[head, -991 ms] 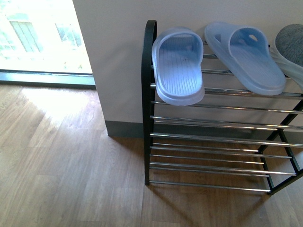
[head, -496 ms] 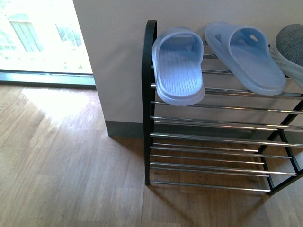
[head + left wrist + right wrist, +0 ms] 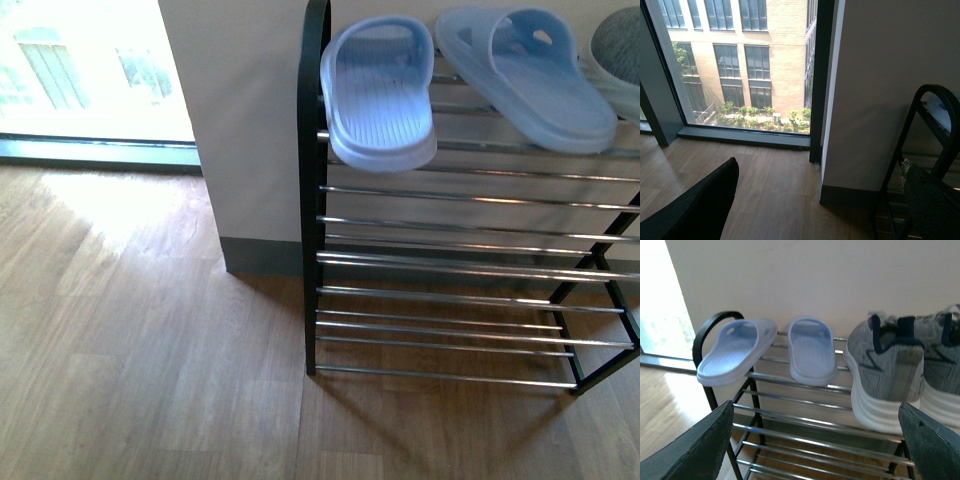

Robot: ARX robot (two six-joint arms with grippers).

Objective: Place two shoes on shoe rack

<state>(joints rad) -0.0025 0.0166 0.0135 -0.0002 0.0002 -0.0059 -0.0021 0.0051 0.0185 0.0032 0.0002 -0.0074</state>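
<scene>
A wood-plank floor [image 3: 150, 350] runs up to a pale wall [image 3: 250, 120], with a tall window [image 3: 740, 65] looking out on a brick building. Neither arm shows in the front view. In the left wrist view the left gripper [image 3: 815, 205] has its two dark fingers [image 3: 695, 210] spread wide with only floor and wall between them, so it is released and empty. The right gripper [image 3: 810, 440] is likewise spread, its fingers [image 3: 695, 445] framing the rack with nothing held.

Outward from there stands the shoe rack [image 3: 450, 260], black frame and chrome bars, against the wall. On its top tier, at about twelve o'clock in the front view, sit two pale blue slides [image 3: 382, 90] [image 3: 530, 75]; the left one overhangs the front bar. At one to two o'clock a grey sneaker [image 3: 615, 50] is cut by the edge. The right wrist view shows the sneakers [image 3: 890, 375] side by side on the same tier, heels outward.

All four shoes appear racked, so the task looks done. The risk now is a stray arm knocking the overhanging slide, which could tip off the bars, or jarring the light rack
</scene>
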